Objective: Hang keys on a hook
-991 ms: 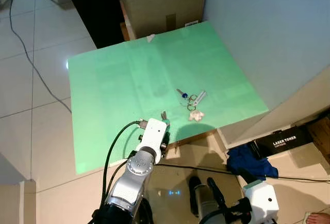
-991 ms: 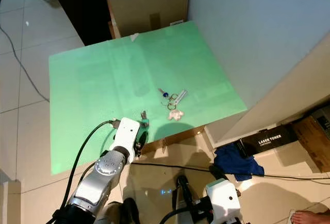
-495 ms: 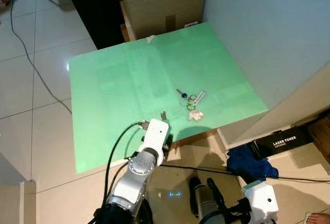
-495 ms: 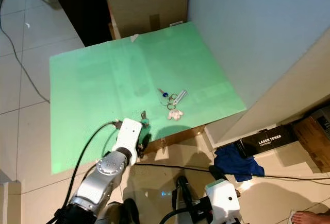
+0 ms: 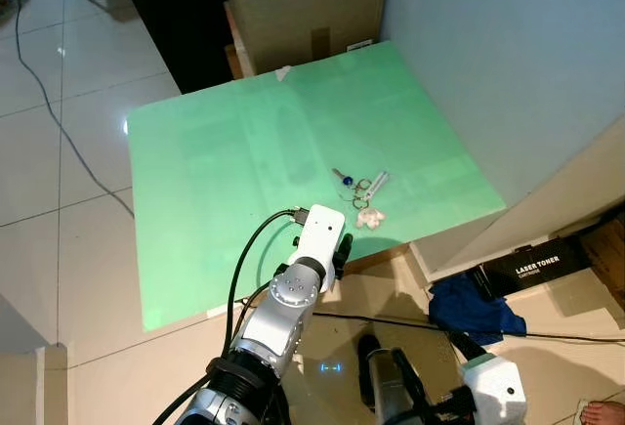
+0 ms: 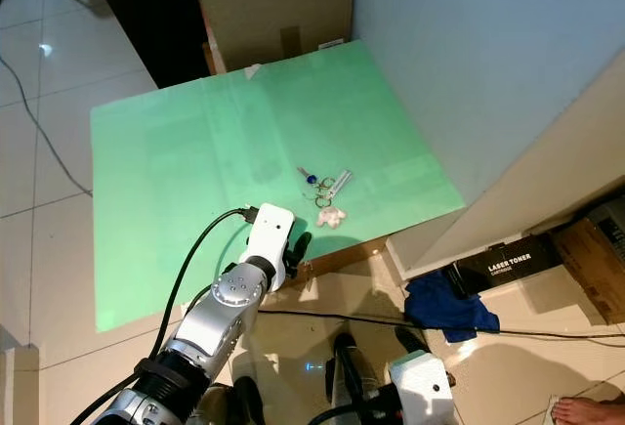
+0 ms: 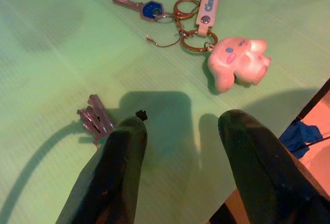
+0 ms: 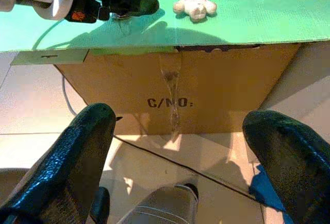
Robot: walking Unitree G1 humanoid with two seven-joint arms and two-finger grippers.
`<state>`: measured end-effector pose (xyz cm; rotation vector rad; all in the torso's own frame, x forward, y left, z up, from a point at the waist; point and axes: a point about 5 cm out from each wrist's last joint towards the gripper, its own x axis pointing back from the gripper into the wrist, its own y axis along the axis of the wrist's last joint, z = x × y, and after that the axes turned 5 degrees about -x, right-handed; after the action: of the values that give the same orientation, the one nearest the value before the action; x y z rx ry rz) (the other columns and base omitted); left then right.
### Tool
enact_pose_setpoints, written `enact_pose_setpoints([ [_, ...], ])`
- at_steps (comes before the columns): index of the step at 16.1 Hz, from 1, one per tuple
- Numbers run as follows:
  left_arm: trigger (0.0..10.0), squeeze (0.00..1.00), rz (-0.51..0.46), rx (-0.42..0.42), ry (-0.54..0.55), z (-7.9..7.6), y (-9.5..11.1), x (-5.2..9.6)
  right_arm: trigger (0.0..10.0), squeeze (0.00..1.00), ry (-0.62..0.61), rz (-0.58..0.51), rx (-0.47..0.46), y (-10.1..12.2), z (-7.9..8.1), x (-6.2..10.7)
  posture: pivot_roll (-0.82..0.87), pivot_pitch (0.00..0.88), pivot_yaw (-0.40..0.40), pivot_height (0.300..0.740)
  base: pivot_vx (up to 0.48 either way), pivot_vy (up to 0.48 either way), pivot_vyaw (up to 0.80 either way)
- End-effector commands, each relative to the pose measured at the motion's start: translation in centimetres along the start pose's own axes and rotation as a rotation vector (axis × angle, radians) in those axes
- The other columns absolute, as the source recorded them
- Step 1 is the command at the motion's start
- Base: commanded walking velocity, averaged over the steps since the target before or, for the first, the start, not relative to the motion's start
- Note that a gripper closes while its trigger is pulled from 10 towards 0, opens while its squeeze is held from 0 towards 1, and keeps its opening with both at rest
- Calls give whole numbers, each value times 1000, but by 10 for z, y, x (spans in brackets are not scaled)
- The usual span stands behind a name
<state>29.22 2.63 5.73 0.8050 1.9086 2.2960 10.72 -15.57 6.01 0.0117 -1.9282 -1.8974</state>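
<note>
Keys on mat, left gripper near, perhaps just above mat

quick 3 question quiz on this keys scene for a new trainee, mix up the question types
1. True or false: the left gripper is shut on the key bunch.
2. Multiple choice: what is clipped to the key bunch? A) a red tag B) a white plush charm C) a bottle opener
3. Short answer: what does the green sheet lie on, judging by the right wrist view?

Key
1. False. Its fingers stand open over the sheet, short of the bunch, which lies flat and apart from them.
2. B
3. A cardboard box, with printed letters on its side.
</note>
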Motion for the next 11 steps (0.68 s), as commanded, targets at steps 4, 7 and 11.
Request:
enact_pose_setpoints([
  [4,7373,0,51,76,-15,-31,-14,2,10000,0,-3,-9,-11,1,3,5,-323,296,78,740,0,0,0],
  [7,7412,0,69,120,47,-24,-18,1,10000,0,-1,-5,-11,1,4,6,-324,301,74,740,0,0,0],
  [11,7647,0,44,135,82,-20,-15,1,10000,0,2,0,-16,0,7,7,-323,303,74,740,0,0,0],
])
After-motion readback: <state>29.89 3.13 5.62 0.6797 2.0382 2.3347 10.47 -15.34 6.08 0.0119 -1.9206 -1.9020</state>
